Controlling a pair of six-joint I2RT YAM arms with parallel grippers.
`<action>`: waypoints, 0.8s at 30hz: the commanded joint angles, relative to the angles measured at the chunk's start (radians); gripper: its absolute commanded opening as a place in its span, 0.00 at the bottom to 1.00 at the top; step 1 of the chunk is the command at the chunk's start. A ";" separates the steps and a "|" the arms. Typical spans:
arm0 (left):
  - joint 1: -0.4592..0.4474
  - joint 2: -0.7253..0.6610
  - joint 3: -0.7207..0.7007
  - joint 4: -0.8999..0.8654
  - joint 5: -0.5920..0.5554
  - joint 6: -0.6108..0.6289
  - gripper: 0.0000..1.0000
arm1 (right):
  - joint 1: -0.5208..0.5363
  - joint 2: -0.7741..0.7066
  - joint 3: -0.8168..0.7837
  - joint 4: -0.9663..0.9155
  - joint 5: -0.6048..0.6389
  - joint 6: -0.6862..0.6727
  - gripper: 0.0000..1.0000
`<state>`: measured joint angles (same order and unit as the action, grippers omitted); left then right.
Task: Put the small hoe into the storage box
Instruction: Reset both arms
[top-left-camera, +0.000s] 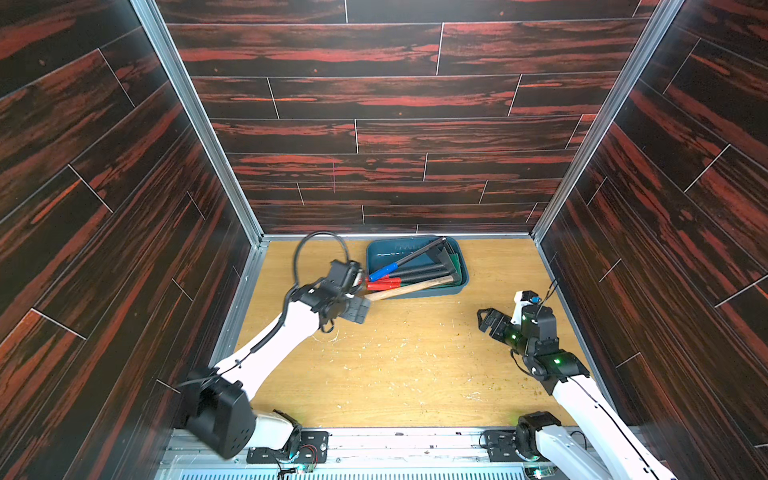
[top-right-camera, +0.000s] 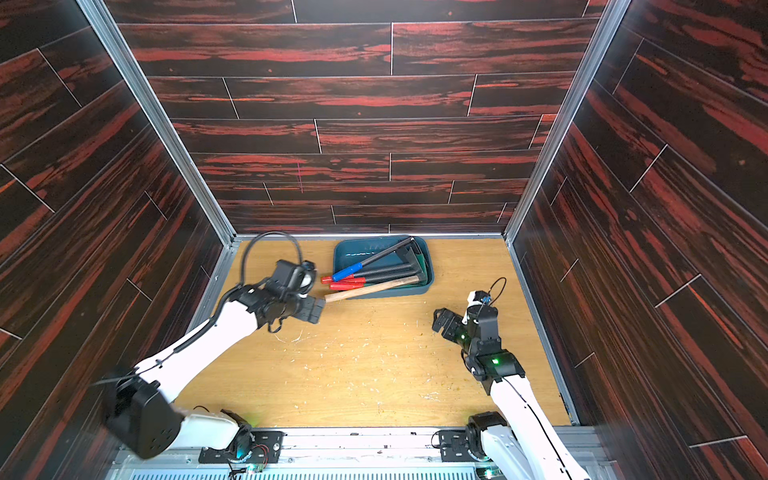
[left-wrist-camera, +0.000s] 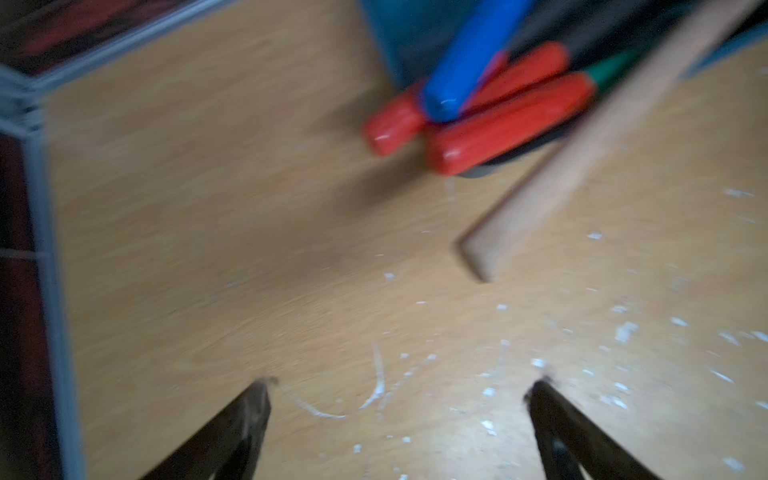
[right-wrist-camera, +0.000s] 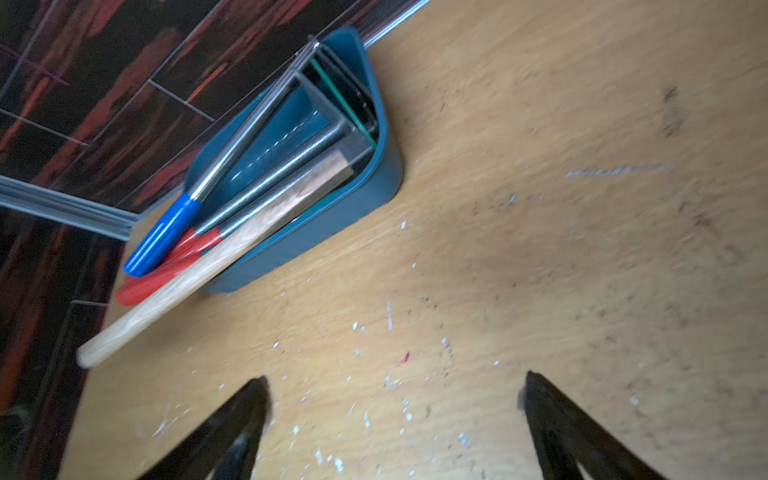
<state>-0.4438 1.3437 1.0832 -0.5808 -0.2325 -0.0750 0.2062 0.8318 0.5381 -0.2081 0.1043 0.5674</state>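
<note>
Top views: hoes in the box, both grippers spread wide and holding nothing.
Shows the storage box (top-left-camera: 384, 254) at the back of the table (top-left-camera: 415, 365), close to the back wall. Finds the wooden hoe (top-left-camera: 409, 289) with its head inside the box and its long handle sticking out over the rim, tip above the table. Finds a blue-handled hoe (top-left-camera: 383, 272) and red-handled hoes (top-left-camera: 384, 284) in the box too, handles poking out the same way. Puts the left gripper (top-left-camera: 362, 309) near the tip of the wooden handle, jaws spread wide, nothing between them. Puts the right gripper (top-left-camera: 484, 320) well apart from the box, above the table, jaws spread wide too, gripping nothing.
</note>
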 joint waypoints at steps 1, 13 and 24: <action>0.045 -0.114 -0.114 0.192 -0.191 -0.012 1.00 | -0.025 0.010 -0.053 0.129 0.092 -0.049 0.98; 0.232 -0.208 -0.535 0.808 -0.166 0.100 1.00 | -0.121 0.091 -0.183 0.505 0.345 -0.243 0.97; 0.296 0.041 -0.694 1.324 -0.165 0.093 1.00 | -0.135 0.307 -0.350 1.105 0.468 -0.430 0.98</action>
<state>-0.1558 1.3640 0.4004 0.5495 -0.3786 0.0177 0.0765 1.0973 0.2306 0.6254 0.5396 0.2165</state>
